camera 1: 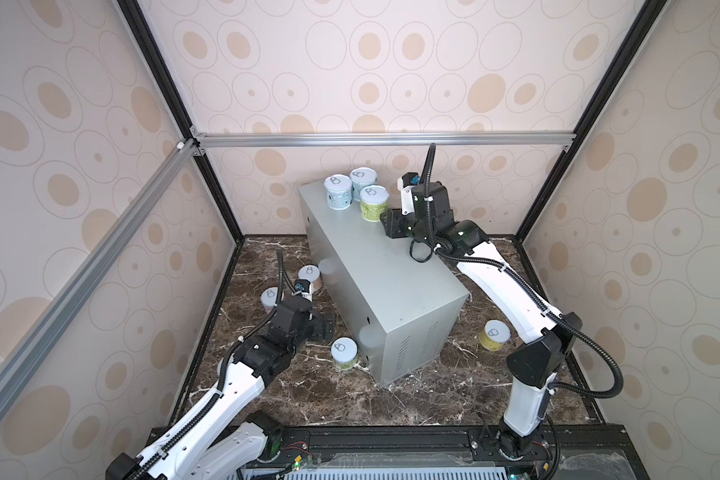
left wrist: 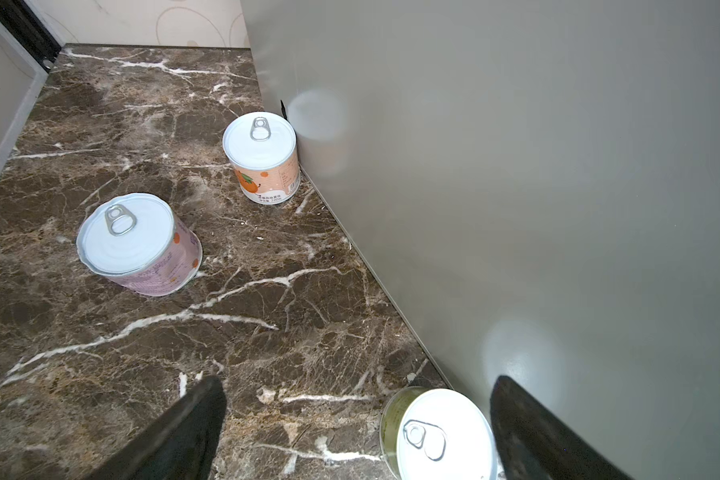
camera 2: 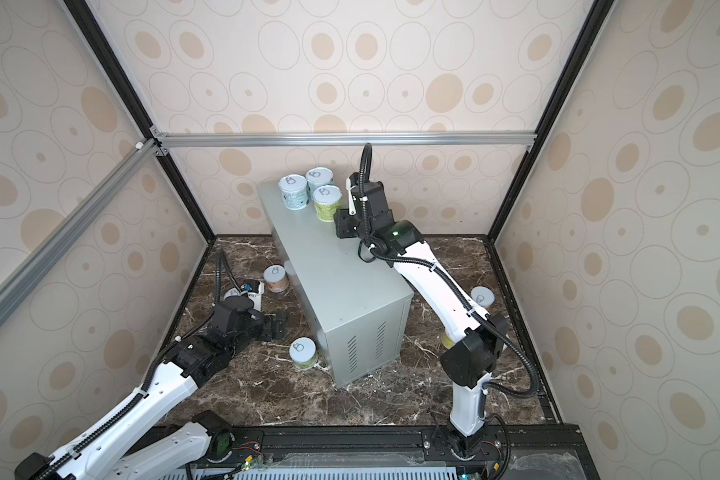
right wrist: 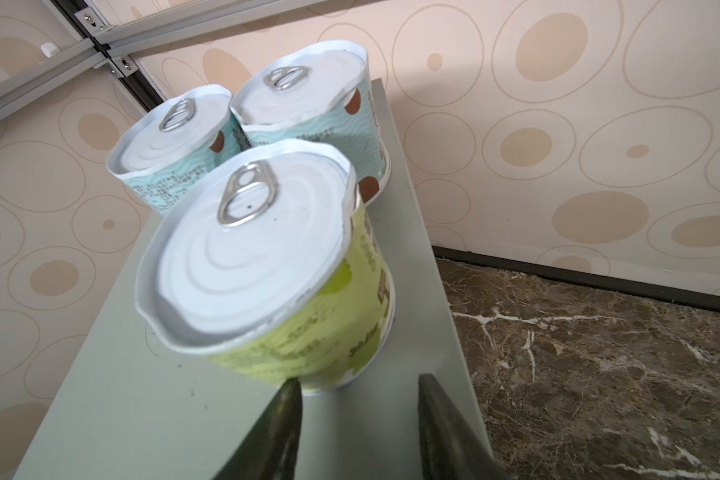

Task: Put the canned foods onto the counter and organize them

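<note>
On the far end of the grey counter [camera 1: 383, 282] stand two teal cans [camera 1: 338, 193] [camera 1: 362, 183] and a green can [right wrist: 267, 270]. My right gripper [right wrist: 356, 380] sits just to the right of the green can, open, with nothing between its fingers; one fingertip [right wrist: 289, 388] is at the can's base. On the marble floor left of the counter are an orange can [left wrist: 262, 160], a pink can [left wrist: 138, 245] and a green can [left wrist: 441, 436]. My left gripper [left wrist: 357, 382] is open low over the floor, and this green can stands below its fingers. A yellow can [camera 1: 494, 334] stands right of the counter.
The counter's grey side wall [left wrist: 516, 187] rises close beside the left gripper. Patterned walls and black frame posts [camera 1: 221, 199] enclose the marble floor [camera 1: 412, 399]. The right arm [camera 1: 499, 286] reaches over the counter's right edge and partly hides the yellow can in a top view.
</note>
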Robot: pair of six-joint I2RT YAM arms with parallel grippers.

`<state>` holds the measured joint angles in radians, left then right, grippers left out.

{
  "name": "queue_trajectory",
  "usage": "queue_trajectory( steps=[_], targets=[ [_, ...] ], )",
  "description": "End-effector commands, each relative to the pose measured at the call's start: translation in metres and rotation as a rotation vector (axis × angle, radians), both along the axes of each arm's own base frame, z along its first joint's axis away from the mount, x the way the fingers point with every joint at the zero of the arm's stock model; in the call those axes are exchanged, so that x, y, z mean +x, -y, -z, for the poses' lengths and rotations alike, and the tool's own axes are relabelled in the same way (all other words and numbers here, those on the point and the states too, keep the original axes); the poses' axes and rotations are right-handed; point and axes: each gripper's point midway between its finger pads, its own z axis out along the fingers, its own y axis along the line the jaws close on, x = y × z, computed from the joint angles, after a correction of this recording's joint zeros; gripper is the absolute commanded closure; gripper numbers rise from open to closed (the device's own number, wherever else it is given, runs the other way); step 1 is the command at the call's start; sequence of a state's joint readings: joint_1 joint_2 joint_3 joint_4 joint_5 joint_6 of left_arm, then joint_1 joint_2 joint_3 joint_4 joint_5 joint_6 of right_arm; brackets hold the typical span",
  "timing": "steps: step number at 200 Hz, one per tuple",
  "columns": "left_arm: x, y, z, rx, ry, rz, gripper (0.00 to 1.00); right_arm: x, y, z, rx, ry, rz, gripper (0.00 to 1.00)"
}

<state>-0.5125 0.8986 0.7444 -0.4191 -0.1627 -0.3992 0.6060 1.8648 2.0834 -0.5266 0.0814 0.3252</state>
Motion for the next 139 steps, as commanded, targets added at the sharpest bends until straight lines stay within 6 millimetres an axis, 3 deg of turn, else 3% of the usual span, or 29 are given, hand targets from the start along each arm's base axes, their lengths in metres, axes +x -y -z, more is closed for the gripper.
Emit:
queue_trajectory(
  steps=[1,38,71,106,139],
  targets=[
    [0.002,0.001,-0.004,-0.001,0.013,0.001,0.01,0.004,0.005,-0.006,0.015,0.006,0.016,0.53],
    [0.001,0.001,-0.002,0.001,0.005,0.004,0.01,-0.004,0.011,-0.015,0.027,0.018,0.013,0.52],
    [0.0,0.004,0.002,0.003,-0.009,0.017,0.01,-0.019,0.022,-0.028,0.024,0.044,0.004,0.44],
    [-0.001,0.008,0.004,0.001,-0.045,0.034,0.01,-0.044,0.045,-0.046,0.01,0.077,0.01,0.34],
    [-0.01,0.025,0.0,-0.071,-0.101,0.107,0.01,-0.074,0.066,-0.057,0.015,0.1,0.004,0.23]
  ],
)
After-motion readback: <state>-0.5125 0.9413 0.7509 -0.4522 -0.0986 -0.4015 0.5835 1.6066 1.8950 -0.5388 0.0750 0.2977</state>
